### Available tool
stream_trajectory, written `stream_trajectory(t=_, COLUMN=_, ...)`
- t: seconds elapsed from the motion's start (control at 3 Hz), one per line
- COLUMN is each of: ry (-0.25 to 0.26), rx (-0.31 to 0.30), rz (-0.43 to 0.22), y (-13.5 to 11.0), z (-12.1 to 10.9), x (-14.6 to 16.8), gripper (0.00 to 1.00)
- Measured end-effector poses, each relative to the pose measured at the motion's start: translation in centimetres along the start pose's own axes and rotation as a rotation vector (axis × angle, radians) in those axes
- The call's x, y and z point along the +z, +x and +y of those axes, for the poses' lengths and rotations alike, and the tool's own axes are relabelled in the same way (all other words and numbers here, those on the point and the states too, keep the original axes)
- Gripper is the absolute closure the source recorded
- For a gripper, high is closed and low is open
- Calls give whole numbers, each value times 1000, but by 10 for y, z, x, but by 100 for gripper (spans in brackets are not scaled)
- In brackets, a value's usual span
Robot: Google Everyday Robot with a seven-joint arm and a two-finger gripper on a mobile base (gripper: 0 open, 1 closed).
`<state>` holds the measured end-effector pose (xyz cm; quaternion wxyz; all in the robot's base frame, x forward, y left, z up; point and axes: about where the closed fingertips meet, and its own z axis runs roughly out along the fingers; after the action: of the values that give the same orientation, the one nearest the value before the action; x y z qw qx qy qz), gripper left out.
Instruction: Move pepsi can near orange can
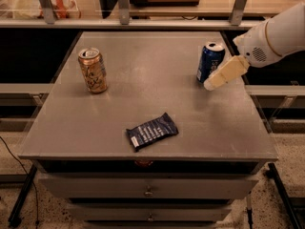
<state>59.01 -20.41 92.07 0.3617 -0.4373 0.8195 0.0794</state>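
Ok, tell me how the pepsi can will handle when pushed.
Pepsi can stands upright, so a high shove probably tips it; tipped, it would likely roll. Its smooth side may slip. Pincer hovers close beside it.
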Motion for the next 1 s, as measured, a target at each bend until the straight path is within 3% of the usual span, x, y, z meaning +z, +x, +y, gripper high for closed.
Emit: stream_trajectory(t=1.0, ry=-16, rx=92, rz=-83, y=1, z=-22, x=67, gripper=0)
